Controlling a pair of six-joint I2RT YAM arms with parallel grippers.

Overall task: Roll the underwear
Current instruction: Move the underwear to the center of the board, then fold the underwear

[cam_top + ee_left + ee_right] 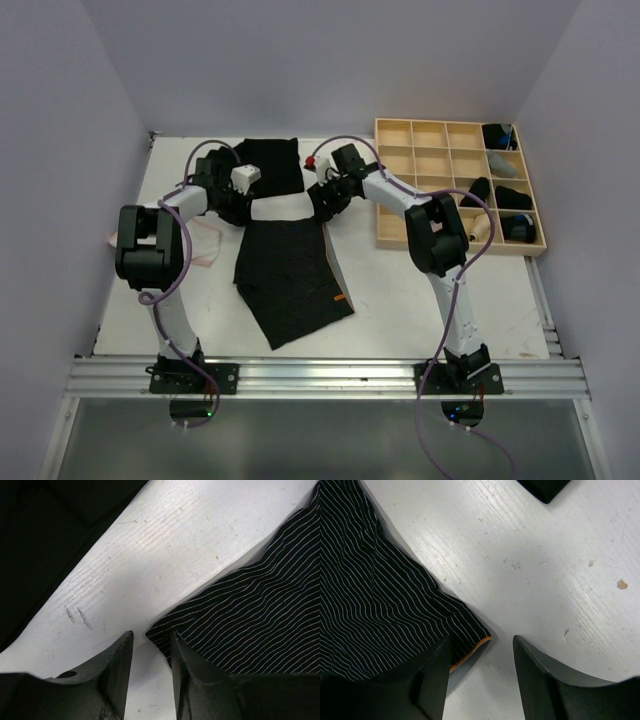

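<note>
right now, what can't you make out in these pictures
- Top view: whether the left gripper or right gripper touches the striped underwear; their own wrists cover them.
- Top view: dark items in the tray, too small to tell if rolled.
- Left wrist view: dark cloth, cut off by the frame edge.

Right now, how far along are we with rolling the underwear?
Done: several dark rolls sit in the wooden tray's right-hand compartments. In hand: the striped underwear lies flat, unrolled, with the left end effector and right end effector open at its far corners, not yet gripping. Left: roll this one, then the black piece beyond it and apparently a pale piece off to the left.
</note>
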